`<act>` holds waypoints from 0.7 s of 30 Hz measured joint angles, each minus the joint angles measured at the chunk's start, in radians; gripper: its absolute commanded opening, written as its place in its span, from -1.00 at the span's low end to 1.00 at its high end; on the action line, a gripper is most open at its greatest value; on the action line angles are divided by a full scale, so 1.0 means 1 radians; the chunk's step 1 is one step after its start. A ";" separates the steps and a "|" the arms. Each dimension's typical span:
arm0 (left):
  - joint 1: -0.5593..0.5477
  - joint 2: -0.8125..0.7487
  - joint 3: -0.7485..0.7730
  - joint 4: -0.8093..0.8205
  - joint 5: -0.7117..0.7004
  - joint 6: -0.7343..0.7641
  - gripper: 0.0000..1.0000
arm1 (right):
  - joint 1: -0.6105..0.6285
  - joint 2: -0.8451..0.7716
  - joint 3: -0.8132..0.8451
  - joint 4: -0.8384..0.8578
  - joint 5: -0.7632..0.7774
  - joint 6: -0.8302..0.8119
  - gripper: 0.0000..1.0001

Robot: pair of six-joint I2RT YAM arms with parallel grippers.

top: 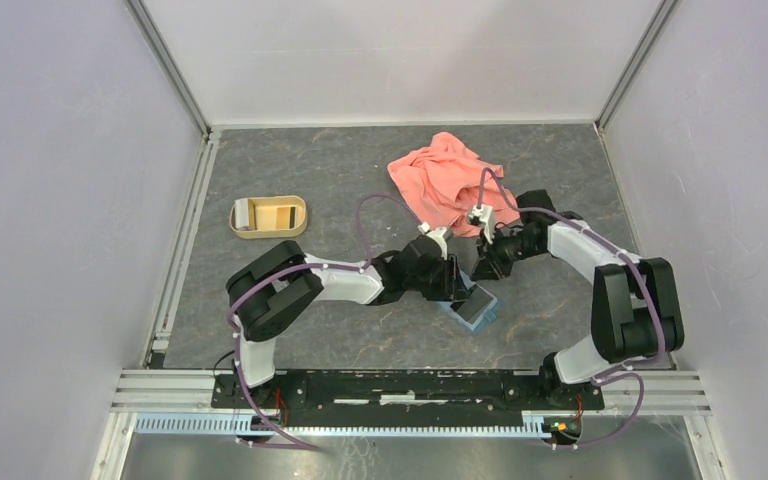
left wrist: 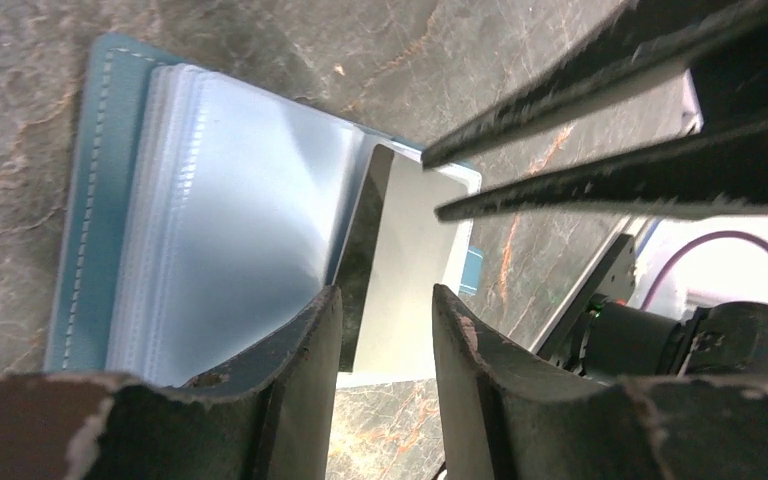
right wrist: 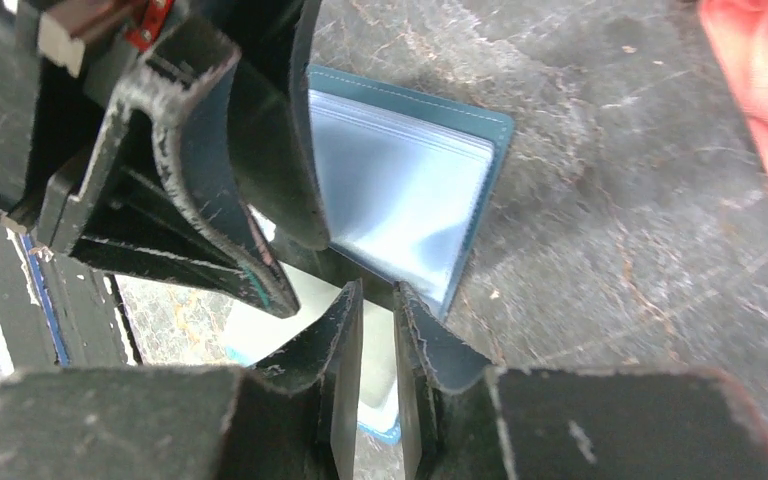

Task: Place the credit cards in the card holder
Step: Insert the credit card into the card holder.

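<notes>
- Card holder (top: 476, 308) lies open on desk (top: 340, 170), front-centre btwn both arms, clear sleeves (left wrist: 230, 220) facing up.
- Credit card (left wrist: 405, 280) sits tilted by the sleeves, dark stripe edge toward them.
- L end effector (left wrist: 385, 295): jaws apart, released, astride card's near end; one finger over sleeves.
- R end effector (right wrist: 378, 300): jaws narrowly parted, nothing btwn them; not grasping.
- Pink cloth (top: 445, 180) & tan tray (top: 268, 217) farther back, well apart.
</notes>
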 measured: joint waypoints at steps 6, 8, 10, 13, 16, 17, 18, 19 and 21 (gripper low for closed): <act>-0.037 0.000 0.069 -0.102 -0.049 0.070 -0.04 | -0.071 -0.070 -0.001 -0.019 -0.006 -0.042 -0.52; -0.045 0.000 0.093 -0.148 -0.078 0.097 -0.03 | -0.076 -0.106 -0.016 -0.014 0.003 -0.056 -0.53; -0.046 0.002 0.112 -0.181 -0.098 0.119 -0.02 | -0.075 -0.148 -0.042 -0.013 0.019 -0.068 -0.53; -0.045 0.008 0.143 -0.227 -0.130 0.148 -0.02 | -0.075 -0.205 -0.089 -0.015 0.042 -0.085 -0.54; -0.044 0.018 0.166 -0.257 -0.140 0.177 -0.02 | -0.075 -0.217 -0.114 -0.016 0.060 -0.102 -0.56; -0.044 0.023 0.171 -0.261 -0.140 0.183 -0.02 | -0.075 -0.217 -0.119 -0.019 0.065 -0.108 -0.56; -0.044 0.028 0.174 -0.262 -0.138 0.191 -0.03 | -0.075 -0.217 -0.121 -0.024 0.068 -0.116 -0.56; -0.044 0.032 0.175 -0.264 -0.135 0.195 -0.03 | -0.076 -0.216 -0.122 -0.029 0.070 -0.122 -0.56; -0.044 0.040 0.175 -0.263 -0.121 0.197 -0.04 | -0.076 -0.216 -0.123 -0.037 0.074 -0.133 -0.57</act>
